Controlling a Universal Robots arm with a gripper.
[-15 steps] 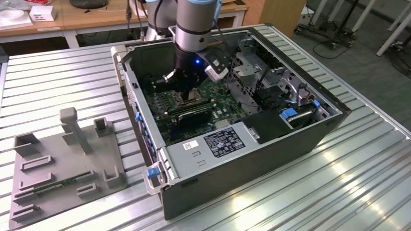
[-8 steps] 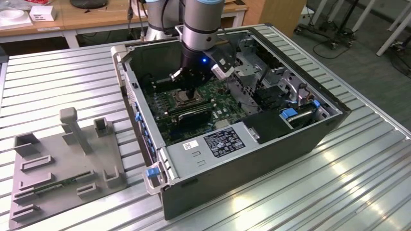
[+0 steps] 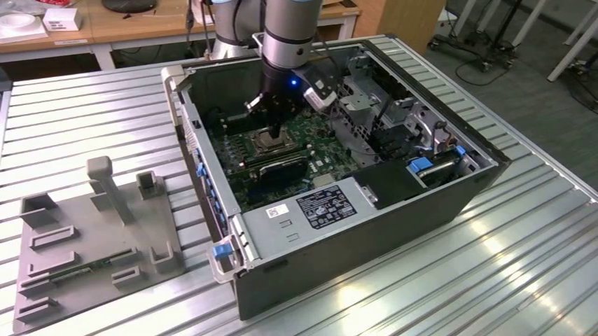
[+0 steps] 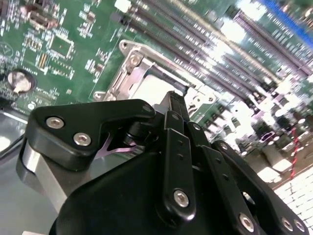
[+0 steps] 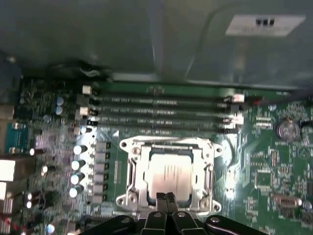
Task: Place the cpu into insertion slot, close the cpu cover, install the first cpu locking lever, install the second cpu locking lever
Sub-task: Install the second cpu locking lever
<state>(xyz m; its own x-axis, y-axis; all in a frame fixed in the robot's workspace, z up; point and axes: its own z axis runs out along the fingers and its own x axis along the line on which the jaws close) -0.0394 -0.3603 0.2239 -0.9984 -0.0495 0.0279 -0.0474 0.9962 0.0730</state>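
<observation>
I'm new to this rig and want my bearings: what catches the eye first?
The open computer case on the slatted table, with the arm reaching down inside. The tool sits just over the silvery cpu cover, closed on nothing. A grey fixture lies at the exterior view's left.

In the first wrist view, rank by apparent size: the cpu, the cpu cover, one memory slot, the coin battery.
1. Memory slot, longest by far.
2. Cpu cover, the silvery frame around the chip.
3. Cpu, sitting inside that frame's window.
4. Coin battery, smallest.
The tool hides the cover's near edge.
</observation>
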